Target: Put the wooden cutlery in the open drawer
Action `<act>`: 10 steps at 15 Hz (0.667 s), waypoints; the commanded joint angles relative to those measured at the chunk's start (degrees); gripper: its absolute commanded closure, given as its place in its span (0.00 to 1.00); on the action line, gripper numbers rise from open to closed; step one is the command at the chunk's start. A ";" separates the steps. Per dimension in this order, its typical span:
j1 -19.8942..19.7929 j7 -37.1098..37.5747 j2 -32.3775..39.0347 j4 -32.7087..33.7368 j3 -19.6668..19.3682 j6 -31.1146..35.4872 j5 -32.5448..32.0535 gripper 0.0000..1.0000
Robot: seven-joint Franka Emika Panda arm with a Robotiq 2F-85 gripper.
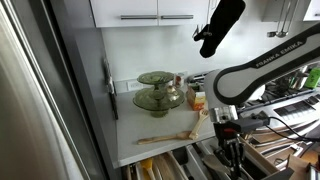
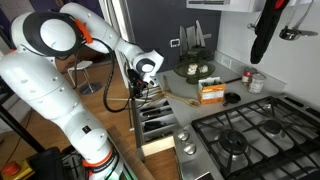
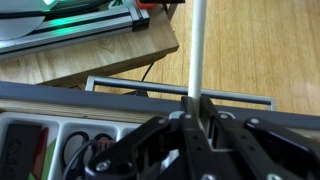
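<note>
My gripper is shut on a pale, thin rod-like handle, a piece of wooden cutlery that sticks out past the fingertips. It hangs over the open drawer, which holds a divided cutlery tray. In both exterior views the gripper is low over the open drawer below the counter edge. Another wooden utensil lies on the white counter near its front edge.
Green glass dishes and an orange box stand on the counter. A gas hob lies beside them. A black object hangs from above. A dark fridge side borders the counter.
</note>
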 commanded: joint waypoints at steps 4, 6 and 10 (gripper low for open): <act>0.96 -5.53 12.58 12.86 1.59 -6.63 -3.84 0.97; 1.04 -3.73 15.48 15.47 1.52 -5.72 -4.09 0.97; 1.19 -1.23 19.99 18.45 1.07 -2.02 -2.94 0.97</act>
